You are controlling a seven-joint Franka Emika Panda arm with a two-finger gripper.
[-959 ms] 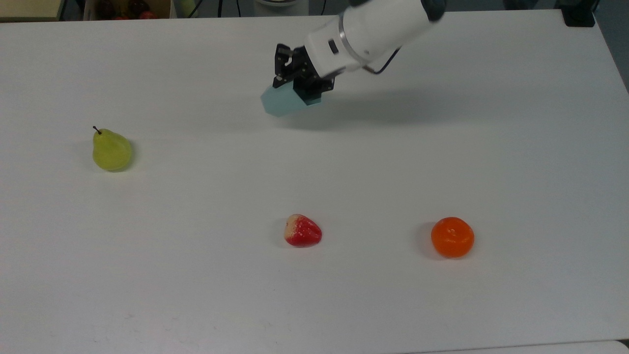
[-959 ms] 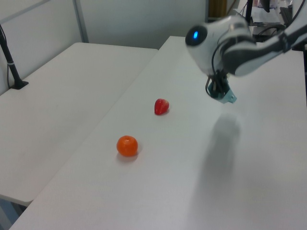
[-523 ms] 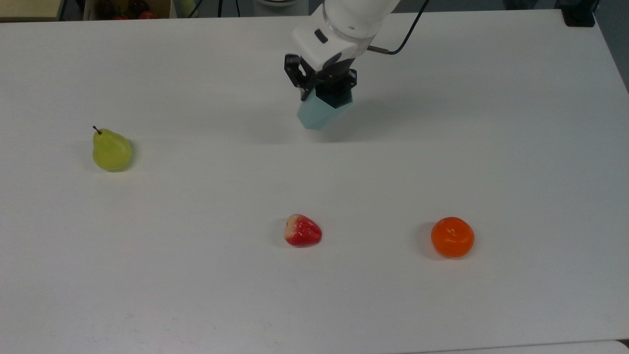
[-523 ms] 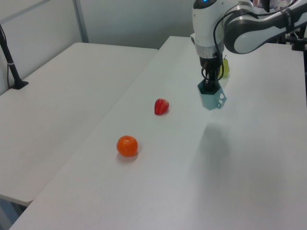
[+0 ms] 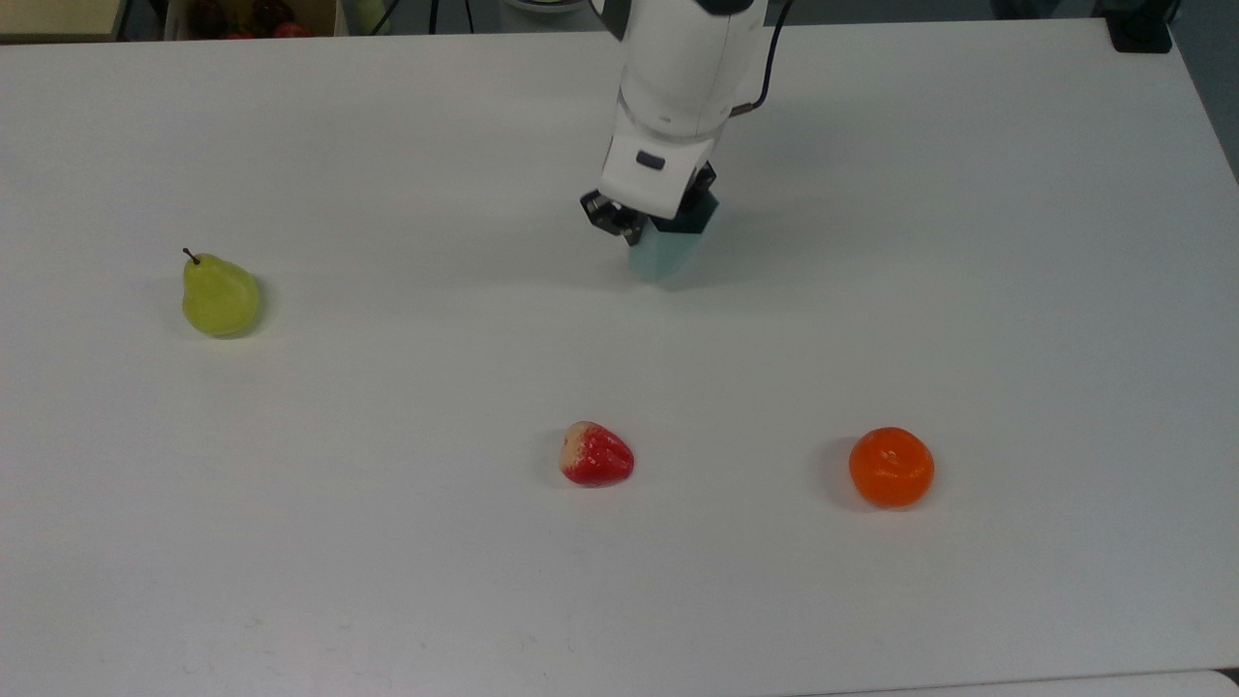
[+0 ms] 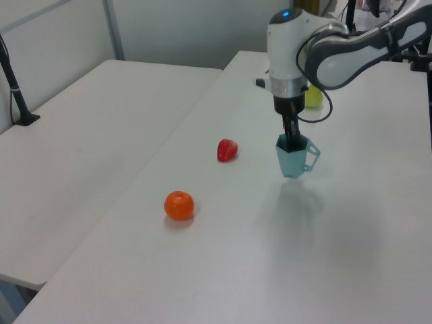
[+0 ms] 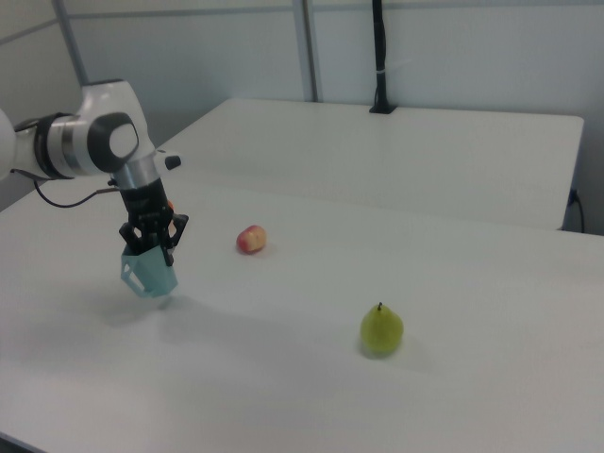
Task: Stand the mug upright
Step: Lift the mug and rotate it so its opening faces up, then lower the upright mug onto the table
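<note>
Pear (image 5: 220, 296), strawberry (image 5: 596, 455), orange (image 5: 891, 467) well apart on white table (image 5: 1016, 290); second table (image 6: 88, 135) alongside.

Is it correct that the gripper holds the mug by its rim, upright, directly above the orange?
Not quite. The gripper does hold the mug upright by its rim, but not above the orange. In the left view the orange lies far off on the table, and the mug hangs over bare tabletop.
</note>
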